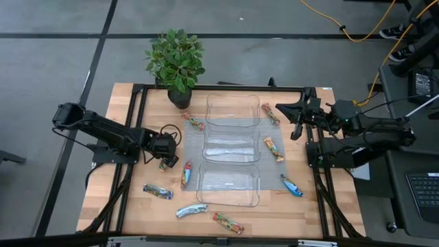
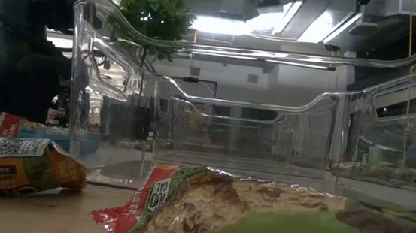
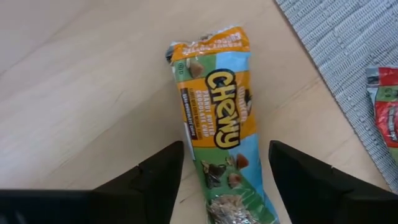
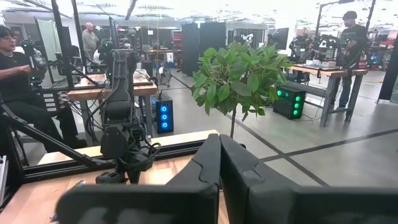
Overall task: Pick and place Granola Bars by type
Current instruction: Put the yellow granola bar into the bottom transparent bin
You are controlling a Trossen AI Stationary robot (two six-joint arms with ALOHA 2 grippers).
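the left gripper hovers near the surface's left edge, fingers wide astride the orange-gold wrapped granola bar. reach step; next calls for lowering and closing. right gripper waits by the far right corner, fingers together.

Left gripper straddles an orange bar with fingers spread; bare wood on one flank, grey mat and red bar on the other

Bright, even overhead light; low view's nearest bar blurred, clear trays glaring.
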